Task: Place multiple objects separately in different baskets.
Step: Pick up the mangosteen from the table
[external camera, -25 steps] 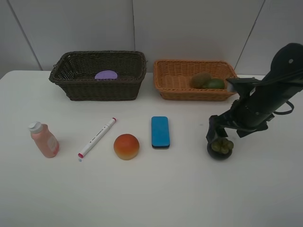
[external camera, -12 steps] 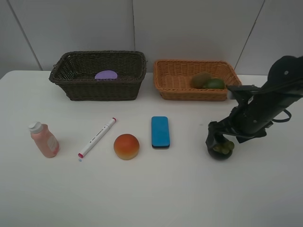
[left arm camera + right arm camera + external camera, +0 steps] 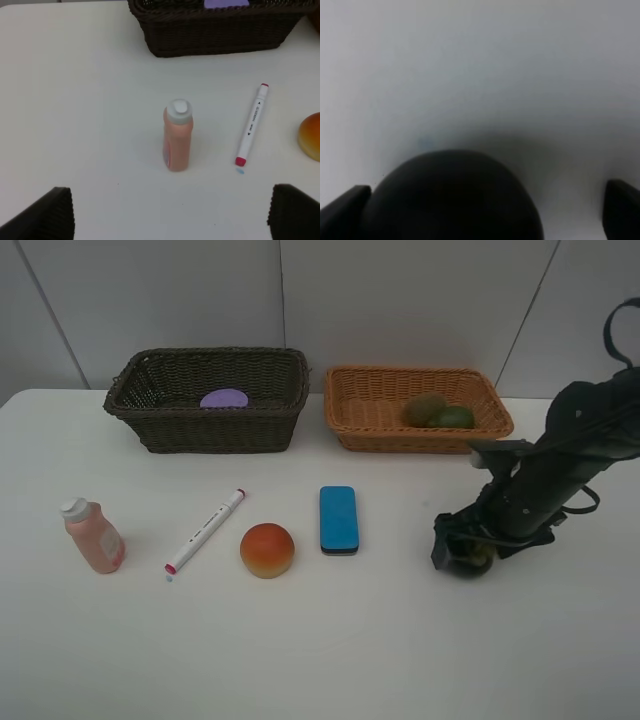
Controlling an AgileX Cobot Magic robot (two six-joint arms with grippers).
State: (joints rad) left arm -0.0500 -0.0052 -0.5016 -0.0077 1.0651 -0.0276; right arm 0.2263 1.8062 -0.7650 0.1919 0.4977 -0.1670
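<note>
My right gripper [image 3: 462, 545] is low on the table, open, with its fingers on either side of the dark mangosteen [image 3: 470, 560]. The right wrist view shows the mangosteen [image 3: 452, 195] close up between the two spread fingertips. The lime [image 3: 455, 418] and kiwi [image 3: 424, 408] lie in the light orange basket [image 3: 410, 438]. The purple-lidded jar [image 3: 224, 399] sits in the dark brown basket [image 3: 205, 430]. The pink bottle [image 3: 93, 536], white marker [image 3: 205, 531], orange-red fruit [image 3: 267, 550] and blue eraser [image 3: 338, 519] lie on the table. My left gripper [image 3: 167, 215] is open, held high and pointing toward the bottle [image 3: 178, 135].
Both baskets stand side by side at the back of the white table [image 3: 320, 640], against a white wall. The left wrist view also shows the marker [image 3: 252, 125], the fruit's edge [image 3: 311, 136] and the dark basket's wall [image 3: 215, 35].
My right gripper has come down over the mangosteen, and its fingers now straddle it and hide most of the green calyx. Nothing else has moved.
</note>
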